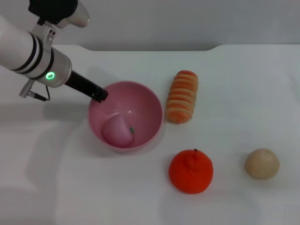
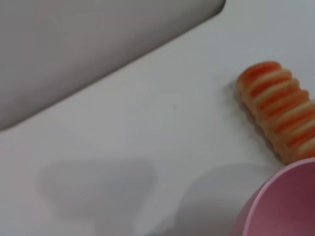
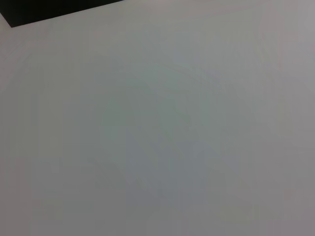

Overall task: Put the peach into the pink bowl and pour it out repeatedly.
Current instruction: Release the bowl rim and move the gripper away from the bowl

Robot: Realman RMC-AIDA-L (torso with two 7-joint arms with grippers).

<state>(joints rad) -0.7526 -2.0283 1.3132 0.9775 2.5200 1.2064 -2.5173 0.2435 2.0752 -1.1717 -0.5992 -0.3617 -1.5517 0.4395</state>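
The pink bowl (image 1: 140,101) is held upright just above the white table, left of centre in the head view. Inside it, on the near-left side, lies the pale-pink peach (image 1: 117,131) with its small stem pointing right. My left gripper (image 1: 99,95) reaches in from the upper left, and its black tip sits on the bowl's far-left rim, closed on that rim. In the left wrist view only an edge of the pink bowl (image 2: 285,201) shows, and no fingers. My right gripper is out of view; its wrist camera shows only a plain pale surface with a dark corner.
A striped orange-and-cream bread roll (image 1: 183,96) lies just right of the bowl, also in the left wrist view as the roll (image 2: 280,110). A bright orange tangerine (image 1: 191,171) sits in front, and a beige round bun (image 1: 261,163) at the right. The table's back edge (image 1: 154,48) runs behind.
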